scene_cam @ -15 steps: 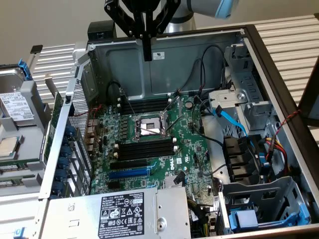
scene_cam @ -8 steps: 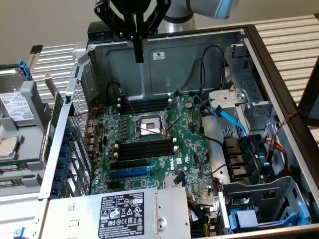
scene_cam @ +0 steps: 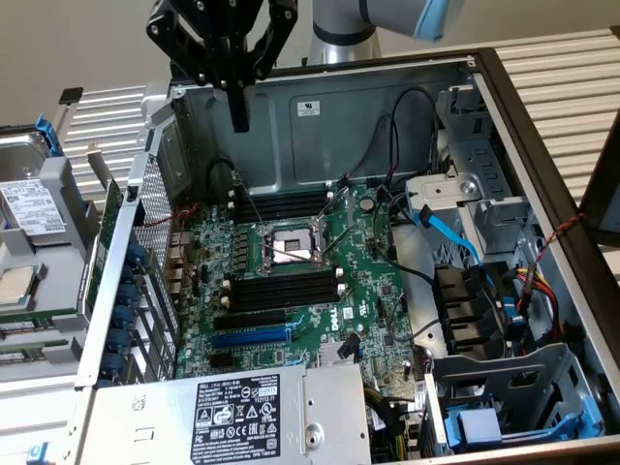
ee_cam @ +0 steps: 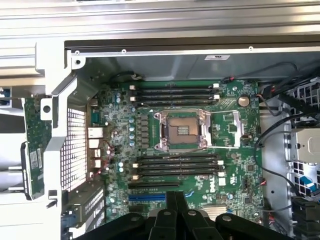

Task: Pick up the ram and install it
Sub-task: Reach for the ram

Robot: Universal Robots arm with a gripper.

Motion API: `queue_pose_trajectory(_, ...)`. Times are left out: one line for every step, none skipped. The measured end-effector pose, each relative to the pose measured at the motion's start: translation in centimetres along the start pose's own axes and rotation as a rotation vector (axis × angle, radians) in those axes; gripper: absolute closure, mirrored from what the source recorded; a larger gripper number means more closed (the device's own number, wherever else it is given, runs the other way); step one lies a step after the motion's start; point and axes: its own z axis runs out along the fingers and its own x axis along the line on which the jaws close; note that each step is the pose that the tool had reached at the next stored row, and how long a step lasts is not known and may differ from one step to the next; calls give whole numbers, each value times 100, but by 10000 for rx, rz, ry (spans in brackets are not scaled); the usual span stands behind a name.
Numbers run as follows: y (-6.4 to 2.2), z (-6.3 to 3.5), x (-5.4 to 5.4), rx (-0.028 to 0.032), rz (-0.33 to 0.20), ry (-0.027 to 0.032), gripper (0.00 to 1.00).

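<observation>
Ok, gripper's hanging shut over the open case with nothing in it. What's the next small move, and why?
Probably shift the gripper sideways over the ram: it sits outside the case wall, while the gripper hangs shut and empty above the motherboard.

Open computer case on a slatted surface | green motherboard flat on the case floor | processor socket at the board's middle, black slots just beside it | blue slot near the board's edge by the labelled power supply | blue cable along the drive-bay side | hard drive outside the case wall
</observation>
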Motion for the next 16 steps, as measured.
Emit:
queue_pose_trajectory(-11, -2, 44, 0, 0, 0, 89)
queue_pose_trajectory(-22, -3, 89, 0, 0, -1, 89)
queue_pose_trajectory(-32, -5, 133, 0, -1, 0, 89)
queue_pose_trajectory(-42, -6, 179, 0, -1, 1, 89)
queue_pose_trajectory(-51, -8, 223, 0, 0, 0, 89)
queue_pose_trajectory(-60, -9, 269, 0, 1, 0, 89)
queue_pose_trajectory(-69, -11, 313, 0, 0, 0, 89)
queue_pose_trajectory(-78, -12, 358, 0, -1, 0, 89)
queue_pose_trajectory(-87, -14, 403, 0, 0, 0, 89)
queue_pose_trajectory(-96, -15, 448, 0, 0, 0, 89)
queue_pose_trajectory(-104, -16, 492, 0, 0, 0, 89)
queue_pose_trajectory(-113, -18, 537, 0, -1, 0, 89)
queue_pose_trajectory(-123, -19, 585, -1, -1, 0, 89)
queue_pose_trajectory(-132, -21, 629, 0, -1, 0, 89)
queue_pose_trajectory(-141, -22, 674, 0, 0, 0, 89)
queue_pose_trajectory(-149, -24, 720, 0, 1, 0, 89)
